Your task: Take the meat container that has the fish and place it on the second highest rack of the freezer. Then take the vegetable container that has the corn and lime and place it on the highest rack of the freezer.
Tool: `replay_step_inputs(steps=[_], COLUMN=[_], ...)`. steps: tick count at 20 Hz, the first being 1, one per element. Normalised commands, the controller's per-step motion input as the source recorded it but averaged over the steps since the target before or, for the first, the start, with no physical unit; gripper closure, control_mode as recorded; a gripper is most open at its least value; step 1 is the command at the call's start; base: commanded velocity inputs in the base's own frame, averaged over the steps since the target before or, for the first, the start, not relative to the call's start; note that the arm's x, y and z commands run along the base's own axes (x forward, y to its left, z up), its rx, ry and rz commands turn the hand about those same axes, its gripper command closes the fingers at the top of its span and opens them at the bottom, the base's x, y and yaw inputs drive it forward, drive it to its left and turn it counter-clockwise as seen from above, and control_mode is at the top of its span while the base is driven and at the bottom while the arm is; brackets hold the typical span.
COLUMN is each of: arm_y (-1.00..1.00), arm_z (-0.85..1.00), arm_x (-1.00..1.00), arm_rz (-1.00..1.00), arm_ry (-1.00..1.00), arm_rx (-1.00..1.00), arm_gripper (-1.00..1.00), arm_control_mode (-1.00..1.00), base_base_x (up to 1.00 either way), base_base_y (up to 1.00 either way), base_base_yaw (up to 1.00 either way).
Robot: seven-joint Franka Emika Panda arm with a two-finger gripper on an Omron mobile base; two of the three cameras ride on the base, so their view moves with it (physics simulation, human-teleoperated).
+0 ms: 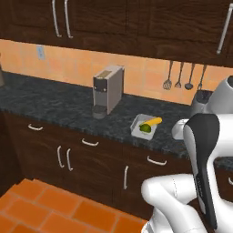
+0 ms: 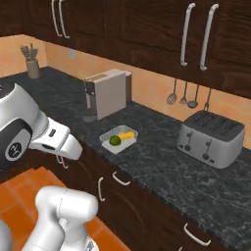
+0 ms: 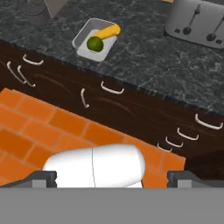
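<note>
The vegetable container (image 1: 138,124) (image 2: 105,142) (image 3: 83,37) is a shallow white tray near the front edge of the dark stone counter. In it lie a yellow corn cob (image 1: 152,121) (image 2: 127,136) (image 3: 108,31) and a dark-green lime (image 1: 145,128) (image 2: 114,140) (image 3: 94,43). My gripper (image 3: 111,177) hangs open and empty over the orange floor in front of the cabinets, well short of the tray. The tray lies toward the upper left of the hand view. The meat container with the fish and the freezer are out of view.
A grey coffee machine (image 1: 108,90) (image 2: 105,93) stands left of the tray, and a silver toaster (image 2: 211,137) (image 3: 197,22) stands to its right. Kitchen utensils (image 1: 182,77) hang on the back wall. Dark drawers with pale handles (image 3: 113,89) front the counter above the tiled floor (image 3: 43,127).
</note>
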Motion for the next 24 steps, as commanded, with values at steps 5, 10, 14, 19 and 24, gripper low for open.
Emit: replay_step_inputs(steps=[5, 10, 14, 19, 24], arm_y=[0.00, 0.00, 0.00, 0.00, 0.00], arm_z=[0.00, 0.00, 0.00, 0.00, 0.00], arm_x=[0.00, 0.00, 0.00, 0.00, 0.00], arm_rz=[0.00, 0.00, 0.00, 0.00, 0.00], arm_ry=[0.00, 0.00, 0.00, 0.00, 0.00], arm_rx=[0.00, 0.00, 0.00, 0.00, 0.00], arm_gripper=[-1.00, -1.00, -1.00, -1.00, -1.00], arm_control_mode=[1.00, 1.00, 1.00, 1.00, 1.00], base_base_x=[0.56, 0.28, 0.41, 0.54, 0.51], base_base_y=[0.00, 0.00, 0.00, 0.13, 0.02], base_base_yaw=[-0.54, -0.60, -0.47, -0.30, -0.27])
